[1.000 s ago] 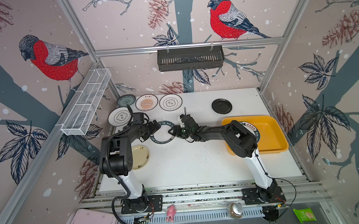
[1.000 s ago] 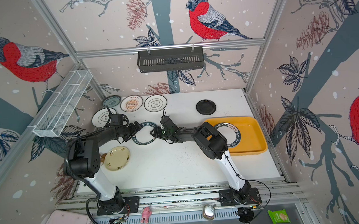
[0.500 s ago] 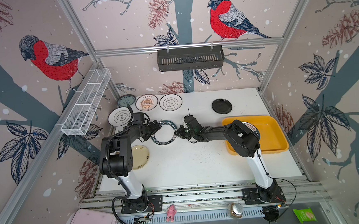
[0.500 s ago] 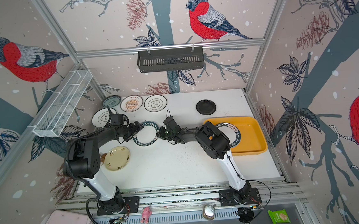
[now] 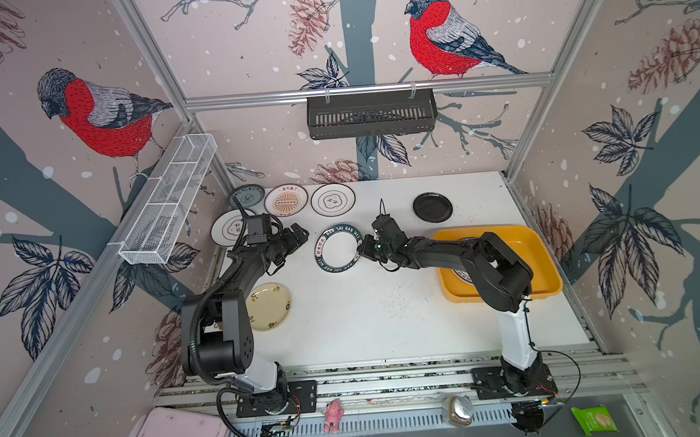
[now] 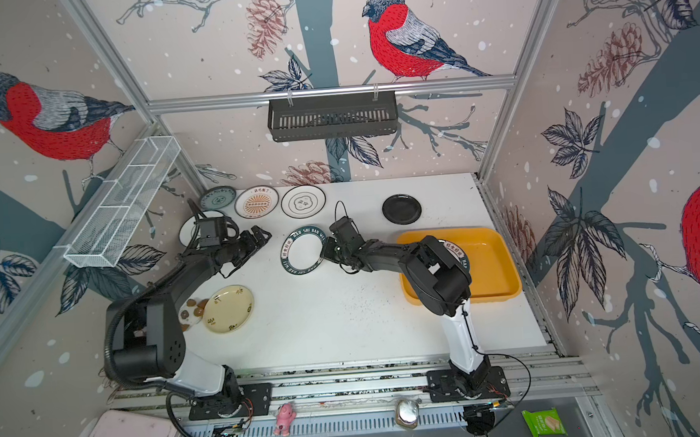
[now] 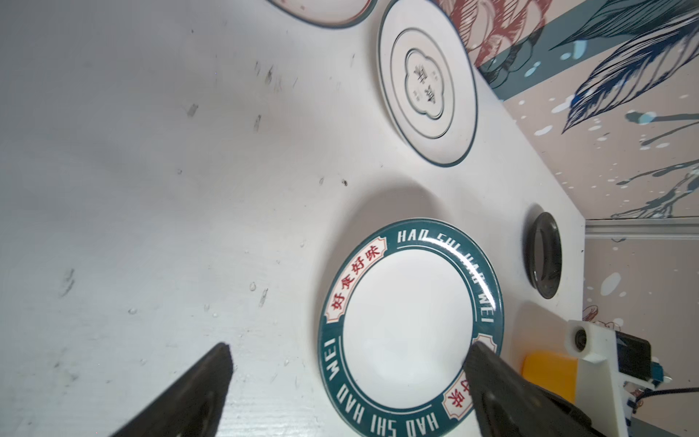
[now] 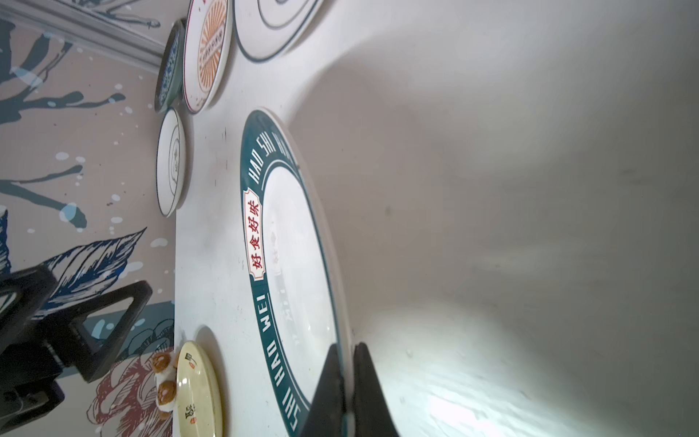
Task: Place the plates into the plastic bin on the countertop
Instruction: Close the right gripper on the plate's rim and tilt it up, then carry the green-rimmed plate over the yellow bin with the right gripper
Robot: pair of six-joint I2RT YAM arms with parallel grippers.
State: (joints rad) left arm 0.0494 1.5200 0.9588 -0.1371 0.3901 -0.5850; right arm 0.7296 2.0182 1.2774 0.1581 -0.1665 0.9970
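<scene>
Plates: the lettered plate (image 5: 338,248), w/ dark-teal rim, is the one being worked. It is held up off the countertop (image 5: 367,322) near the plastic bin (image 5: 534,258), off the bin's short side that faces the left arm, and is not in it yet.

Right gripper (image 8: 345,352) is closed tight on that plate's rim, at the edge nearest the bin. Thin edge pinch, prob. b/c a shallow plate lying flat offers nothing else to grab. Holding the bin-side edge also means the arm can pull straight back to the bin. The plate is off the surface.

Left gripper (image 5: 299,233) is spread wide and empty, just beside the rim on the side away from the bin. It has risen clear of the table and isn't supporting the plate.

A second lettered plate (image 6: 459,254) sits inside the bin, partly hidden under the right arm, w/ bare floor beside it for more.

Rest wait outside the bin. The black plate (image 5: 432,207) is closest, off the bin's back-wall corner. The flower-outline plate (image 5: 333,199) and sunburst plate (image 5: 286,200) are farther along the back wall. The cream plate (image 5: 268,307) is well apart from the bin, beyond the lettered one.
</scene>
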